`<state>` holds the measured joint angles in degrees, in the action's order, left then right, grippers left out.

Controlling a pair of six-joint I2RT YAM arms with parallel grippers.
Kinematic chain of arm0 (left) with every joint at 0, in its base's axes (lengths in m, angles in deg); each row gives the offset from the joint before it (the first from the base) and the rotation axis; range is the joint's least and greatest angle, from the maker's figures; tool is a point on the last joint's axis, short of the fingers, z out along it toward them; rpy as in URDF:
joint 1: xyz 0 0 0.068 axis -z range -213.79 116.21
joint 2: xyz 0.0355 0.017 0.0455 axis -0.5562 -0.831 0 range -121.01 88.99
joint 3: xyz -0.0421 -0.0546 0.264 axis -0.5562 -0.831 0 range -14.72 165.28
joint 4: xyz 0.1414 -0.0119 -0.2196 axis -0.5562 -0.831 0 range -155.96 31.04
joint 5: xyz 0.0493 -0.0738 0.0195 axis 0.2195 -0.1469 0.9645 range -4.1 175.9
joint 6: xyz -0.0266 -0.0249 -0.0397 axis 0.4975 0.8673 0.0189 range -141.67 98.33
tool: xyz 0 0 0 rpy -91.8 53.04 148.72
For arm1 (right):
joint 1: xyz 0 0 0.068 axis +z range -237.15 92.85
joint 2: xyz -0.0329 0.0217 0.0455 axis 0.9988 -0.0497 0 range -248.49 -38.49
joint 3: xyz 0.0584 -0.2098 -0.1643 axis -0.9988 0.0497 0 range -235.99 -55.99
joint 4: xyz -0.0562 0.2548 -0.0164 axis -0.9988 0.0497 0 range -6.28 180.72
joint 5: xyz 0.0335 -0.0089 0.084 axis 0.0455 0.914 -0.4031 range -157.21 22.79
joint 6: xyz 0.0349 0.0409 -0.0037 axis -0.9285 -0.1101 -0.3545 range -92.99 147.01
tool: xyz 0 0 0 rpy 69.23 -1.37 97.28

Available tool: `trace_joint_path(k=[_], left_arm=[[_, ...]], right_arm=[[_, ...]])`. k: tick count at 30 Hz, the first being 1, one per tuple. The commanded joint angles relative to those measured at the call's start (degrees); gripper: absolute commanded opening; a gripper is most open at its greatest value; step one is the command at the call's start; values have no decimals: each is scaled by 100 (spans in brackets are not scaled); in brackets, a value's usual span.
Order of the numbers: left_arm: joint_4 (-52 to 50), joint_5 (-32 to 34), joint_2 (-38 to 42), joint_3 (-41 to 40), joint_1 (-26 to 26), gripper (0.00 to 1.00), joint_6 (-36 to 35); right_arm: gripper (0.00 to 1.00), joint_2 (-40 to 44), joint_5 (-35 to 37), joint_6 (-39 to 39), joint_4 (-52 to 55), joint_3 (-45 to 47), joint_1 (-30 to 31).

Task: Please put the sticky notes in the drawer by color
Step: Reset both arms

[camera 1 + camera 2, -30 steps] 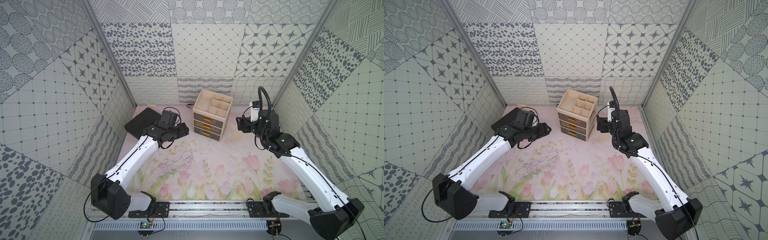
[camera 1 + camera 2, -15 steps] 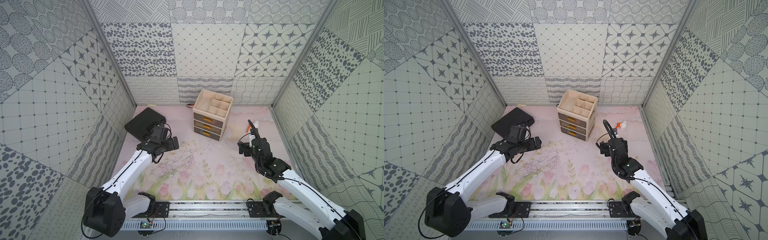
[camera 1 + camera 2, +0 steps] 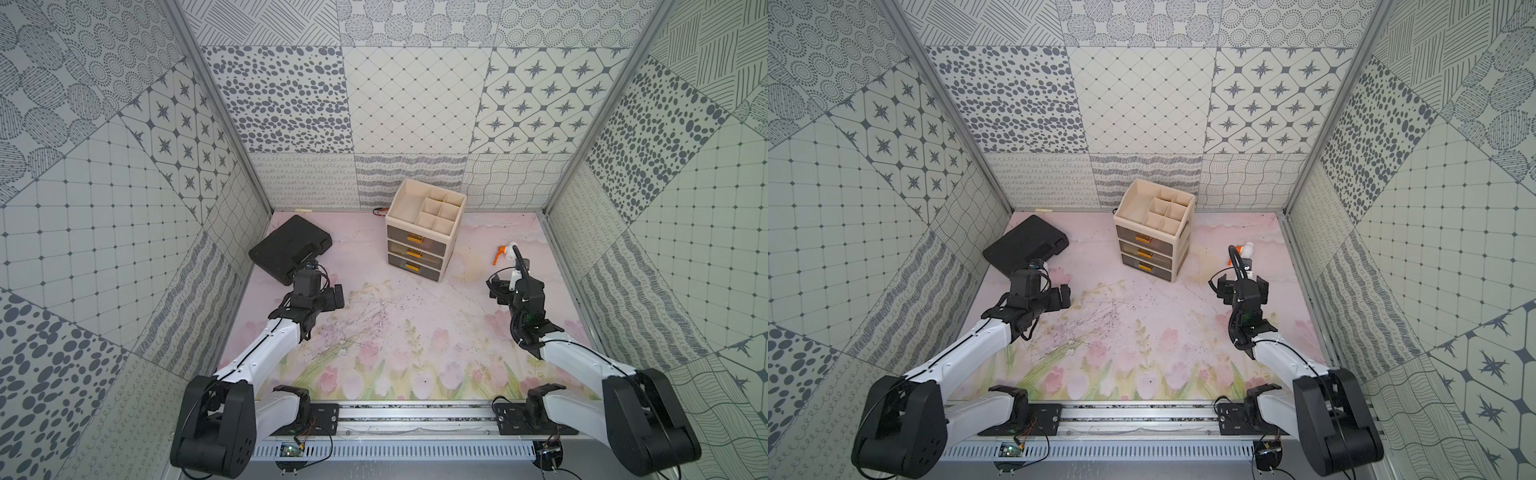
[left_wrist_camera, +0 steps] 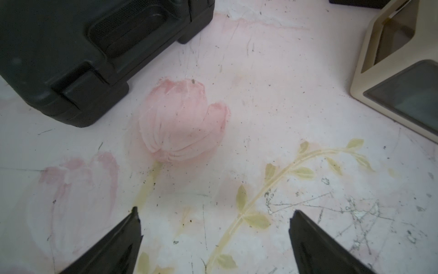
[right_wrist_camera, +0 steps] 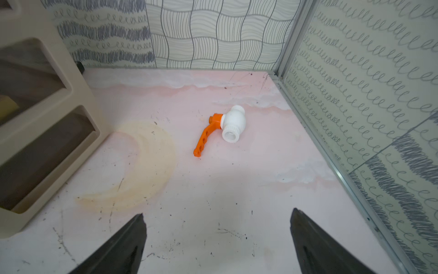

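- Nearest me, the left gripper (image 4: 215, 210) hung low over the floral mat (image 3: 395, 324), short of the drawer (image 3: 417, 249) and off to its left; its fingers (image 4: 113, 242) were spread wide with nothing between them.
- Level with it, the right gripper (image 5: 217, 212) sat short of the drawer and off to its right, jaws just as wide apart and empty, only bare mat under them.
- Further on, a flat black case (image 3: 286, 249) lay left of the drawer, well apart from it and just beyond the left gripper.
- On the drawer's other side, a white valve with an orange lever (image 5: 233, 124) lay on the mat, clear of the drawer and of the right gripper.
- Farthest out, the drawer stood upright near the back wall, roughly mid-width; in both top views all three grey fronts sat flush.
- Through the drawer's side opening I caught a yellow patch (image 5: 7, 108); I could not tell whether it was one of the sticky notes.
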<state>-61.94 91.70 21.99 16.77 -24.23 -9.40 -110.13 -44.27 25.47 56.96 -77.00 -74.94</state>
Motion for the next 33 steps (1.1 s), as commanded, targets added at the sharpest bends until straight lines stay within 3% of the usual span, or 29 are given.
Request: trace_joint_path(k=[1,3,5,12,19,24,33], left_arm=[[1995,374,-414,-297,-128,100,-725],[2467,342,-569,-442,-221,100,-674],[2893,351,-770,-518,-276,100,-712],[4155,60,-1535,-606,-363,100,-1138],[5374,-399,-2390,-800,-738,100,-1001],[5283,-450,-2356,-795,-763,100,-976],[5298,-433,-2361,-797,-776,100,-990]], right_arm=[[98,-717,-25,228,-1677,3,-34],[98,-783,-520,384,-1636,-92,-103],[98,-971,-539,403,-1694,-175,-142],[98,-1838,-1035,-1,-3213,220,-666],[99,-1704,-1499,39,-3002,219,-771],[97,-1705,-1819,-57,-2538,-12,-933],[99,-1731,-1767,-40,-2131,-239,-935]])
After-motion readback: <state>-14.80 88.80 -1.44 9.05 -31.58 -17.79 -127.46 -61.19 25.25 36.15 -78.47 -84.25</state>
